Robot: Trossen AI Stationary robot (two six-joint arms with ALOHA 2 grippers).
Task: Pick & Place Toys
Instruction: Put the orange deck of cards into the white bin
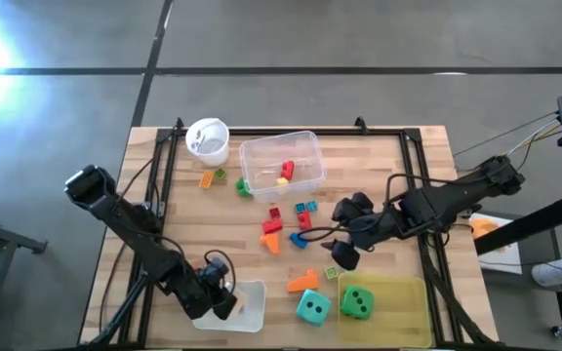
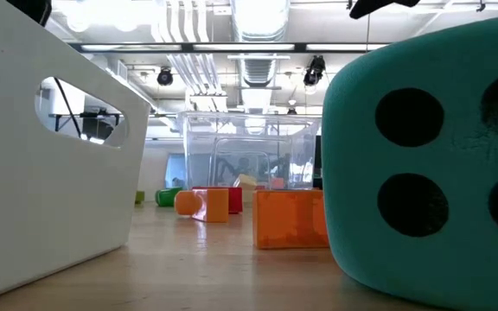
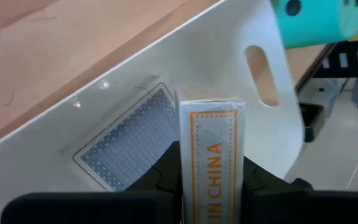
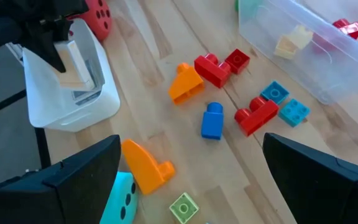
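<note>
Our left gripper (image 3: 211, 186) pinches a small card box (image 3: 211, 155) over the white tray (image 1: 247, 310). Right of the tray sits the teal die (image 1: 311, 308), then the green die (image 1: 357, 303). Our right gripper (image 1: 344, 234), fingers spread and empty, hovers beyond them, near scattered blocks (image 4: 211, 121) and the clear tub (image 1: 283, 164).

A light wooden surface (image 1: 174, 195) with a black metal frame (image 1: 169, 166) is seen on a grey floor (image 1: 359, 39). A round white cup (image 1: 208, 139) is placed near the far edge, just beside a clear plastic tub (image 1: 305, 148). A white bin with handle slot (image 1: 252, 307) and a flat yellow tray (image 1: 398, 312) are set at the near edge.
</note>
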